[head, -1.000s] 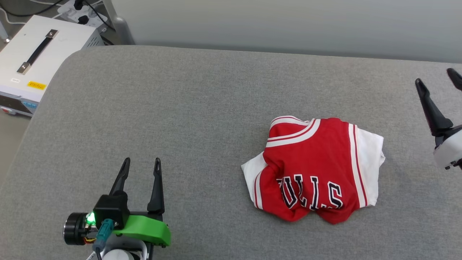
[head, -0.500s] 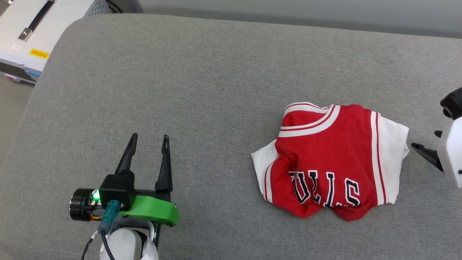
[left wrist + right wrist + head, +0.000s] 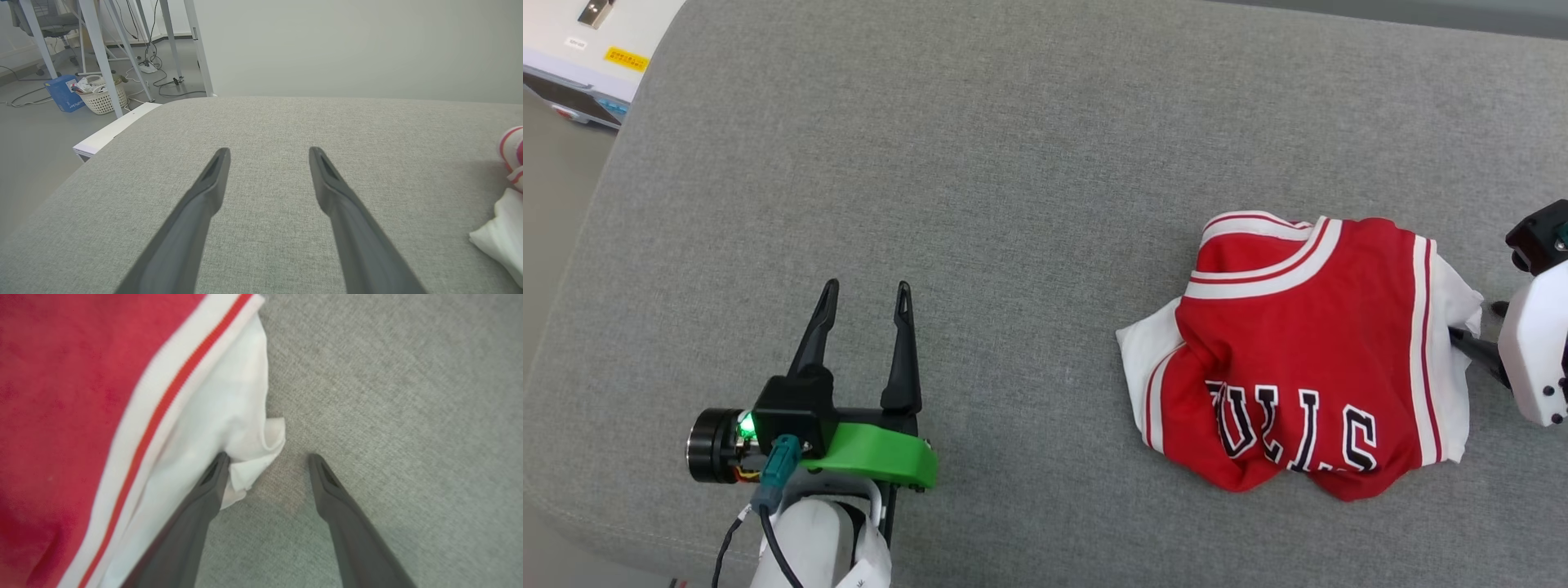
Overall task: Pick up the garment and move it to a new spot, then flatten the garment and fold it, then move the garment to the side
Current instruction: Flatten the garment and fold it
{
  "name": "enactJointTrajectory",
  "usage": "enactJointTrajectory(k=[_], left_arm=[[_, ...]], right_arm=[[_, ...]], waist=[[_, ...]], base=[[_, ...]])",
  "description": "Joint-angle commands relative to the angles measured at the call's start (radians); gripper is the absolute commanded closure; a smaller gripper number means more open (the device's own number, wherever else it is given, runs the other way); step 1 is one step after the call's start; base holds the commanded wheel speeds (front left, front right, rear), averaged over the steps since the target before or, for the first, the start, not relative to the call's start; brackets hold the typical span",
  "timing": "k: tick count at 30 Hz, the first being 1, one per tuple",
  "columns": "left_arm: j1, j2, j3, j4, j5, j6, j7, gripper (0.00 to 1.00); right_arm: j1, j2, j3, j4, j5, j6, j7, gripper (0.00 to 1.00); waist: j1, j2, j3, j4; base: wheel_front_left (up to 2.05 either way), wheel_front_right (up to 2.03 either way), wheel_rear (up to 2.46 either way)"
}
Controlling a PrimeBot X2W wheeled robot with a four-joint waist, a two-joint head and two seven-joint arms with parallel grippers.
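Right pincer [image 3: 267,459] has dropped, spread wide, against the garment [image 3: 1307,359].

A grey woven padded surface [image 3: 1013,163] spreads wide, its rounded corner at upper left beside a white equipment case [image 3: 564,33]. Beyond stands a plain pale wall [image 3: 347,45]. At upper left, grey floor [image 3: 36,126] carries white metal legs [image 3: 98,49], a basket [image 3: 104,98], a blue box [image 3: 63,94] and cables [image 3: 163,87].
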Motion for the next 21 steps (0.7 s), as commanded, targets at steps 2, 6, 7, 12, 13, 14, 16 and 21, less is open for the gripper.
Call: enactJointTrajectory(k=[2, 6, 7, 12, 13, 14, 16, 21], left_arm=[[-0.005, -0.004, 0.004, 0.007, -0.002, 0.005, -0.006, 0.0], [0.004, -0.004, 0.009, 0.012, 0.003, 0.004, -0.006, 0.0], [0.006, -0.004, 0.011, 0.013, 0.004, 0.003, -0.006, 0.0], [0.031, -0.004, 0.033, 0.02, 0.014, -0.004, -0.006, 0.0], [0.034, -0.004, 0.035, 0.02, 0.015, -0.005, -0.006, 0.0], [0.036, -0.004, 0.037, 0.018, 0.016, -0.007, -0.006, 0.0], [0.039, -0.004, 0.04, 0.017, 0.018, -0.009, -0.006, 0.0], [0.038, -0.004, 0.037, 0.018, 0.018, -0.012, -0.006, 0.0]], right_arm=[[0.004, 0.036, 0.04, 0.013, 0.023, -0.001, -0.048, 1.0], [-0.041, 0.008, 0.02, 0.012, 0.041, -0.001, -0.155, 1.0], [-0.048, -0.001, 0.013, 0.012, 0.047, -0.001, -0.176, 1.0], [-0.019, -0.115, -0.041, 0.026, 0.118, -0.001, -0.243, 1.0], [-0.008, -0.13, -0.044, 0.034, 0.126, -0.001, -0.239, 1.0], [0.009, -0.147, -0.047, 0.046, 0.14, -0.001, -0.23, 1.0], [0.041, -0.167, -0.061, 0.078, 0.175, -0.001, -0.217, 1.0], [0.126, -0.198, -0.068, 0.199, 0.214, -0.001, -0.181, 1.0]], waist=[[0.0, 0.0, -0.026, -0.021], [0.0, 0.0, -0.058, -0.043], [0.0, 0.0, -0.066, -0.048], [0.0, 0.0, -0.11, -0.072], [0.0, 0.0, -0.111, -0.074], [0.0, 0.0, -0.112, -0.076], [0.0, 0.0, -0.11, -0.078], [0.0, 0.0, -0.097, -0.073]], base=[[0.0, 0.0, 0.0], [0.0, 0.0, 0.0], [0.0, 0.0, 0.0], [0.0, 0.0, 0.0], [0.0, 0.0, 0.0], [0.0, 0.0, 0.0], [0.0, 0.0, 0.0], [0.0, 0.0, 0.0]])
